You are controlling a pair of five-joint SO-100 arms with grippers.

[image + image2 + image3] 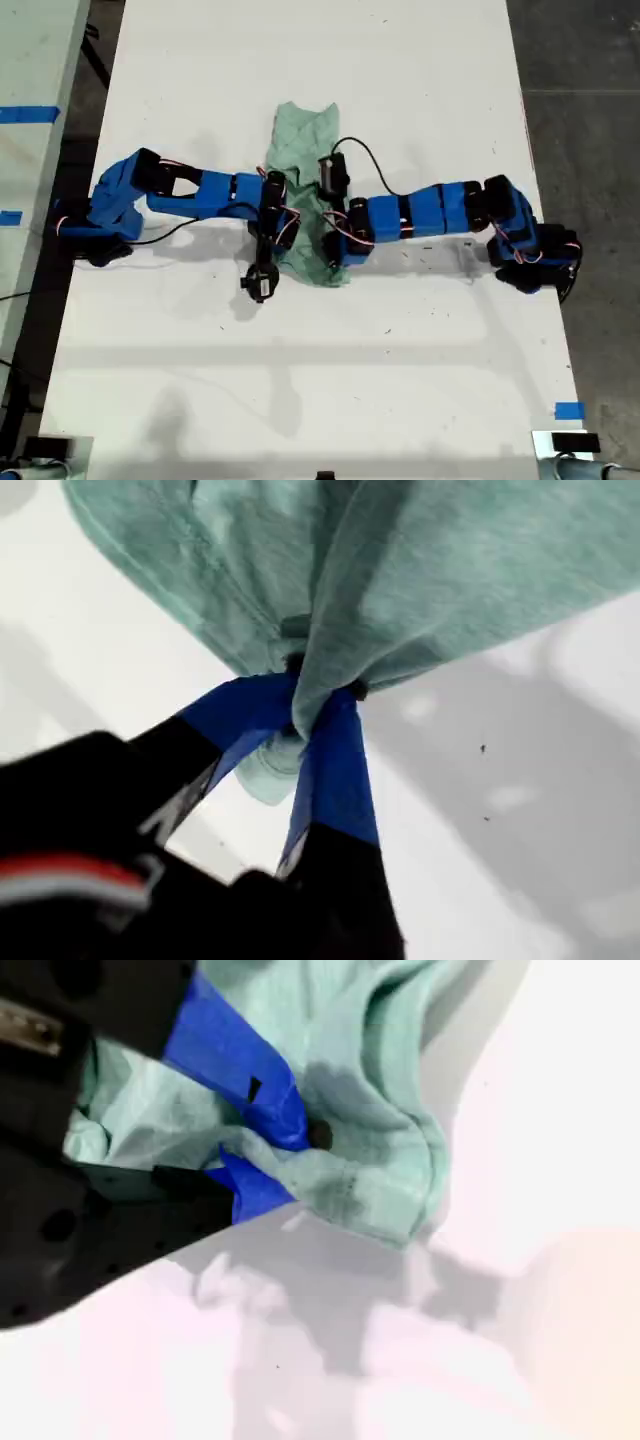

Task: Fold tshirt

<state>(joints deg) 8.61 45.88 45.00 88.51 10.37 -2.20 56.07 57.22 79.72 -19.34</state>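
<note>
A long white surface [330, 380] runs the length of the exterior view, its matte top scattered with small dark specks and crossed by soft grey shadows. A small square of blue tape [568, 410] sits near its edge at the exterior view's lower right. Grey concrete floor [585, 100] shows beyond the surface on the exterior view's right. On the exterior view's left, a second pale surface [30, 60] carries a strip of blue tape [28, 114] and a smaller blue piece [10, 217] lower down, with a dark gap between the two surfaces. Black cables [10, 375] trail through that gap.
</note>
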